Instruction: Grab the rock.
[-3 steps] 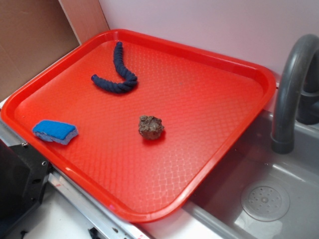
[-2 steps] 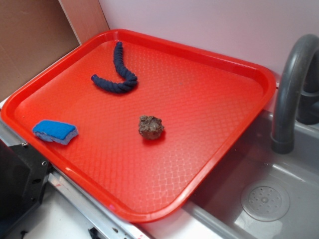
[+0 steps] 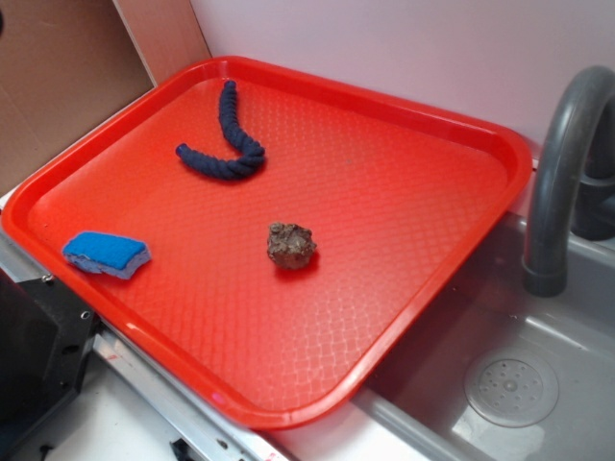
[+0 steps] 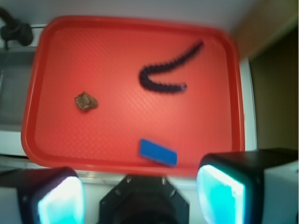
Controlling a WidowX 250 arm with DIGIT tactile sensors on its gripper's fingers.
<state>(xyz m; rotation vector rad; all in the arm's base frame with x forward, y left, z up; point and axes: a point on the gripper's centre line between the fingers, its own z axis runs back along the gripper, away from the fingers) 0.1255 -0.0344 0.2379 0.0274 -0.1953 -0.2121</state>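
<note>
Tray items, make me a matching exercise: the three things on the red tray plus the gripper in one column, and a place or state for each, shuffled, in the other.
Things:
1. rock
2. blue sponge
3. dark blue rope
4. gripper

Places or states:
A. curled in a hook shape near the tray's far corner, exterior view
B. open, high above the tray, holding nothing
C. alone near the tray's middle
D. by the tray's near left rim, exterior view

Pairs: 1-C, 2-D, 3-A, 4-B
</note>
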